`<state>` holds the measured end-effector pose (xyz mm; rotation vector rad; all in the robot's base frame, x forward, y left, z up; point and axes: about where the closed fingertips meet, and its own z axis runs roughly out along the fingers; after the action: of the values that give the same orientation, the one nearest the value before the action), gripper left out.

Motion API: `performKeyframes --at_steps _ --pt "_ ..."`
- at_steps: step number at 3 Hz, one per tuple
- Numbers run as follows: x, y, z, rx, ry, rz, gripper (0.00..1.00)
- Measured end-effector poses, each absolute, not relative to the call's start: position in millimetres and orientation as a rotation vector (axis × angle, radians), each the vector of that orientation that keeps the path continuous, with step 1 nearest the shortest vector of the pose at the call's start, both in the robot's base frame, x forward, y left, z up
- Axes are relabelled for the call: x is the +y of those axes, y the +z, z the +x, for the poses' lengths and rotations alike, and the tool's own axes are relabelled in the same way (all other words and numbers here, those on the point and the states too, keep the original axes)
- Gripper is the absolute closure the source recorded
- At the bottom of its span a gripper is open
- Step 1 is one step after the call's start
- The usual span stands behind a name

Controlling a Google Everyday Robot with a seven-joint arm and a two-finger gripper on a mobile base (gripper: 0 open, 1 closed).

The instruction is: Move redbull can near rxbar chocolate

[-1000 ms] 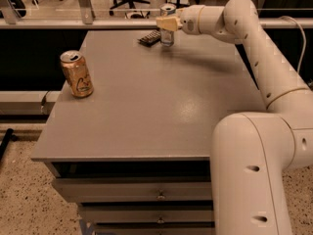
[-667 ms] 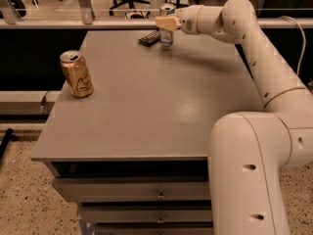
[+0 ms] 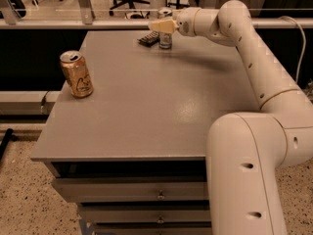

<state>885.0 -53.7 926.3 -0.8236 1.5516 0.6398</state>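
Observation:
The redbull can [image 3: 165, 41] stands upright at the far edge of the grey table [image 3: 161, 106], slim and silver. Its upper part is covered by my gripper. The rxbar chocolate [image 3: 148, 38], a small flat dark wrapper, lies just left of the can, very close to it or touching. My gripper [image 3: 162, 26] is at the can's upper half, reaching in from the right on the white arm [image 3: 244, 38]. It is open and does not grip the can.
An orange-gold can [image 3: 77, 75] stands upright near the table's left edge. The arm's thick white base [image 3: 249, 175] rises at the front right. Drawers [image 3: 132, 195] sit under the tabletop. A rail and office chairs are behind the table.
The gripper stays at the redbull can and has shifted only slightly. The redbull can has moved slightly down; the orange-gold can and the bar have not visibly moved.

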Motion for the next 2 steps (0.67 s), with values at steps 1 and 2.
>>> performKeyframes --at_steps 1,2 --pt "-49.6 919.1 886.4 1.540 0.659 -0.816 0.00" --pt "-56.2 923.7 878.0 1.525 0.665 -0.831 0.00"
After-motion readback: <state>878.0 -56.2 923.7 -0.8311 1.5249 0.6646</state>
